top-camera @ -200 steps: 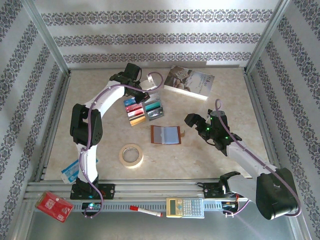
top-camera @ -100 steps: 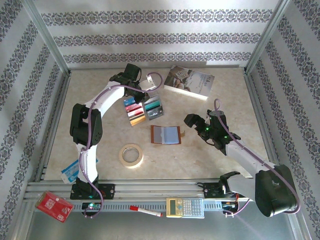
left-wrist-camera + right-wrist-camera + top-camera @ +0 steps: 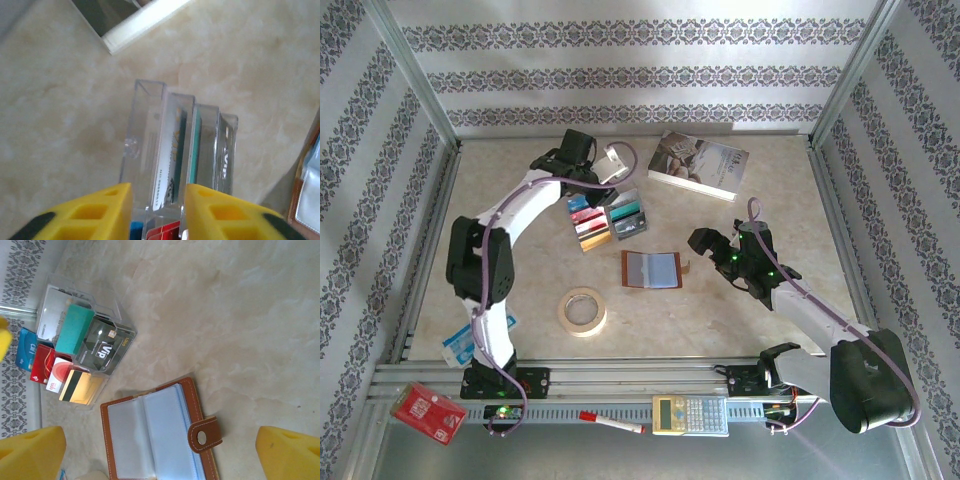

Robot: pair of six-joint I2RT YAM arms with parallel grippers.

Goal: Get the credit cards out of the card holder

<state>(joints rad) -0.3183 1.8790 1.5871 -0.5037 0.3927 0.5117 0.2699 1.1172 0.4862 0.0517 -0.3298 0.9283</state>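
The brown leather card holder (image 3: 651, 269) lies open and flat mid-table, its clear sleeves looking empty and its snap tab (image 3: 205, 434) to the right. The credit cards (image 3: 608, 220) stand in a clear tiered rack (image 3: 80, 347): blue, red, gold, teal, grey and a dark VIP card (image 3: 225, 160). My left gripper (image 3: 615, 165) hovers over the rack's far end, open, its yellow fingers (image 3: 100, 212) straddling the clear plastic with nothing gripped. My right gripper (image 3: 700, 240) is open just right of the holder, and in the wrist view the holder (image 3: 155, 435) lies between its fingers (image 3: 30, 452).
A pale-covered book (image 3: 700, 164) lies at the back right. A tape roll (image 3: 582, 311) sits in front of the holder. A blue-and-white packet (image 3: 470, 340) is by the left arm's base. On the front rail lie a red packet (image 3: 428, 412), a pen (image 3: 612, 422) and a calculator (image 3: 690, 415).
The left arm's elbow has swung left and its wrist has shifted a little left above the rack. The right arm, holder and cards have stayed put.
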